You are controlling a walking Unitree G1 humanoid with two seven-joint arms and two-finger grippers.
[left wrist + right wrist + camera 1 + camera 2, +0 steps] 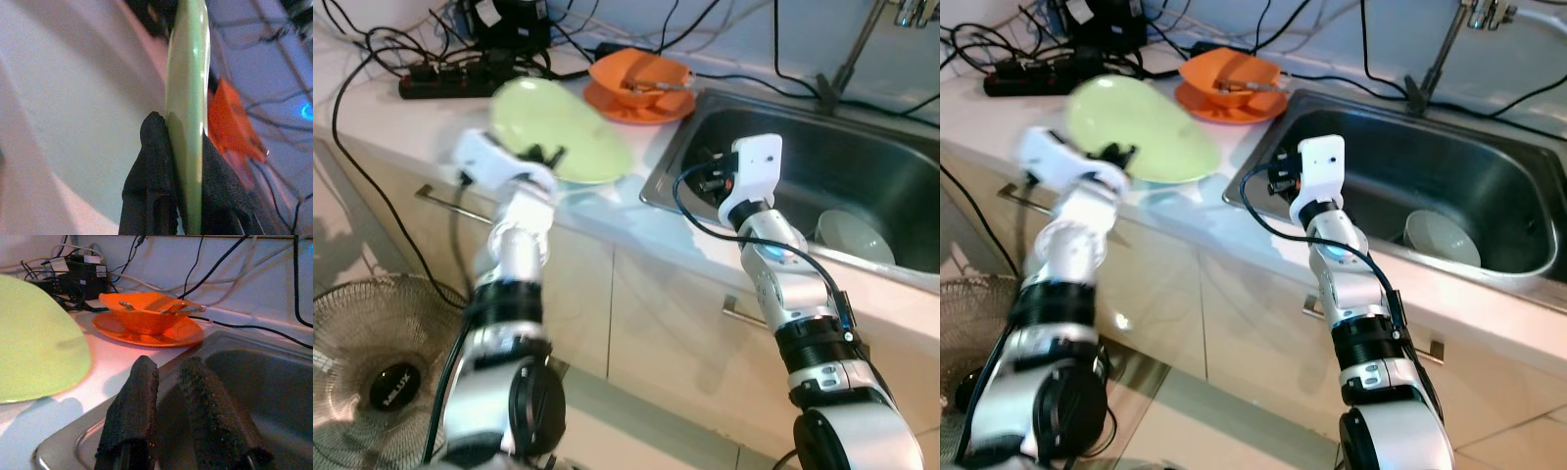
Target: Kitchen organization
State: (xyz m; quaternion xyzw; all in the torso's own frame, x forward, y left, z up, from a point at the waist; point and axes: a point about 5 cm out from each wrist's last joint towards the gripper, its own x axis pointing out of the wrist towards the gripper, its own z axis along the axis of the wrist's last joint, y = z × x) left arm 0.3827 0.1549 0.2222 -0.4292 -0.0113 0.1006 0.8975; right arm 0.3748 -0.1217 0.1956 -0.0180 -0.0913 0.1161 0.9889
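Observation:
My left gripper [543, 155] is shut on the rim of a light green plate [563, 127], which tilts up above the white counter [391, 122]; the left wrist view has the plate [188, 98] edge-on between the black fingers [154, 147]. My right gripper [700, 176] hovers over the left edge of the steel sink [666, 166], open, with nothing between its fingers [134, 401]. An orange bowl [639, 76] holding cutlery sits on an orange plate [636, 110] behind the sink corner. A white bowl [854, 238] lies in the sink.
A black power strip [445, 83] and tangled cables lie at the back of the counter. The faucet [862, 49] rises behind the sink. A floor fan [382, 362] stands low on the left, by the cabinet fronts.

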